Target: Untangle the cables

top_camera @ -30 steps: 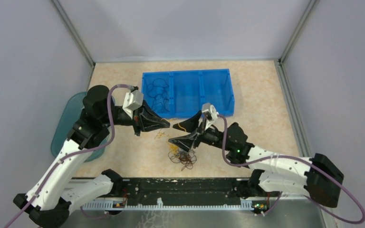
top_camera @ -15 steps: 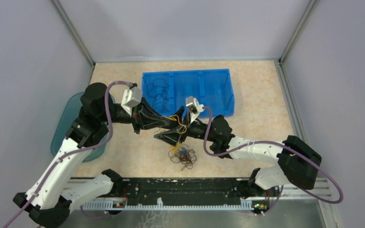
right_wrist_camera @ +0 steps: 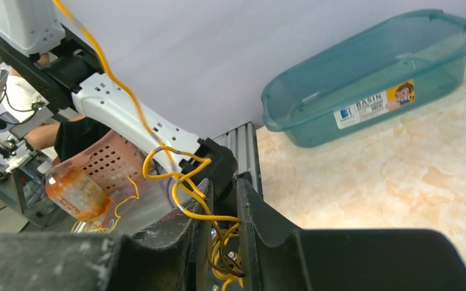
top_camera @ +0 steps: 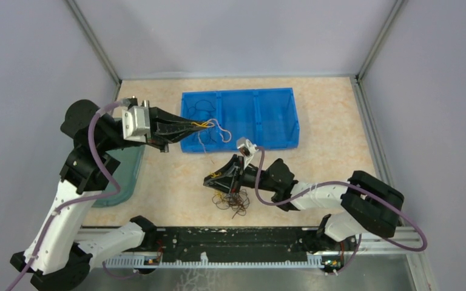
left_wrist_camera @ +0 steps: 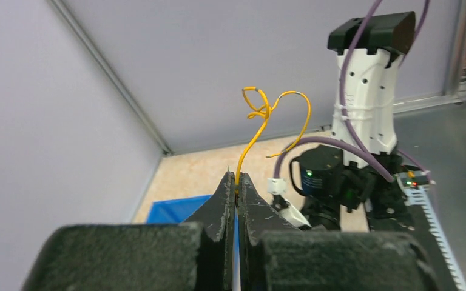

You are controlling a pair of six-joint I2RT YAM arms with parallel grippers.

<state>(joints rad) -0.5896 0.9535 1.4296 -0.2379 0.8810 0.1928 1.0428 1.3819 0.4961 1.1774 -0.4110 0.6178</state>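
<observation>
**Left gripper** (left_wrist_camera: 236, 182): it was held out over the near-left corner of the blue tray (top_camera: 279, 121). Its jaws were clenched on a single yellow cable (left_wrist_camera: 260, 118), which rose from the fingertips and curled into open loops in the air.

**Right gripper** (right_wrist_camera: 221, 191): it was well above the table (top_camera: 340, 121), just in front of the tray. Its fingers were closed on yellow and dark brown strands of the tangle (top_camera: 233, 200). The rest of the tangle lay on the table directly beneath, near the front edge.

Seen from overhead, the two grippers stood apart, the left one further back and to the left.

**Black cables** (top_camera: 201, 113): these lay loose in the tray's left compartment.

**Teal bin** (right_wrist_camera: 370, 73): it sat at the table's left edge, beside the left arm.
</observation>
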